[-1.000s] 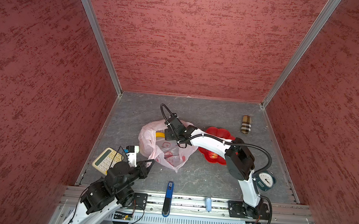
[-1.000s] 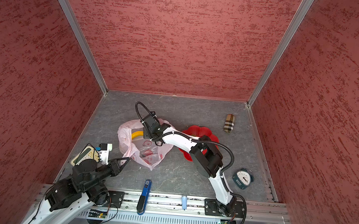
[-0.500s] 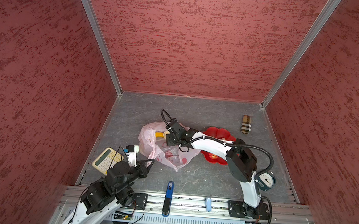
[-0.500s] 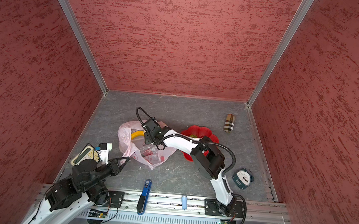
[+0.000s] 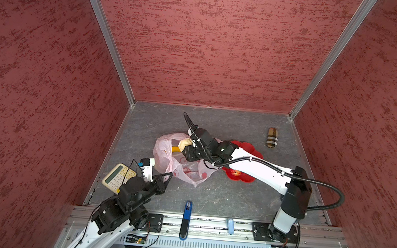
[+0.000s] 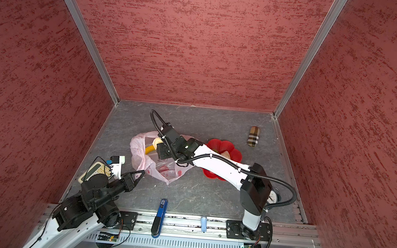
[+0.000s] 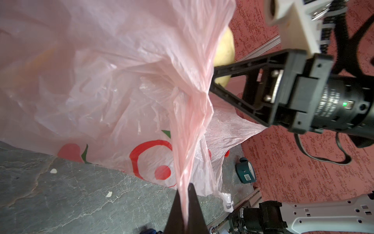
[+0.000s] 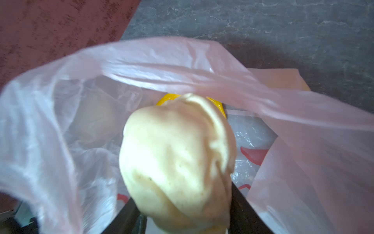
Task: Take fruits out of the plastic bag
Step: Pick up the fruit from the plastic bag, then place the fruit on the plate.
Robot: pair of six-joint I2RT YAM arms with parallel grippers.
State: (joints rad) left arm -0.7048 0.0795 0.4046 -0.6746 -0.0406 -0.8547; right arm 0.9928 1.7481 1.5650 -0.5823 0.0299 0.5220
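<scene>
Pinched, seemingly firmly, in the right hand (image 7: 215, 79) at the mouth of the plastic bag (image 5: 165, 158), the beige fruit (image 8: 178, 154) is best being drawn straight out against the left hand (image 7: 185, 202) clamped on the bag's bunched edge.

right gripper (image 6: 159, 146) holds a beige lumpy fruit (image 6: 156, 141) at the mouth of the plastic bag (image 6: 139, 159), banana (image 6: 149, 150) beside it; left gripper (image 6: 141, 172) touches the bag's near edge.

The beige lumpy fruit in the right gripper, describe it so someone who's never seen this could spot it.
Find the pink plastic bag on the grey floor, near the middle. At its open mouth the right gripper holds a beige lumpy fruit. Unlike the smooth yellow banana next to it, it is pale, rounded and wrinkled.
</scene>
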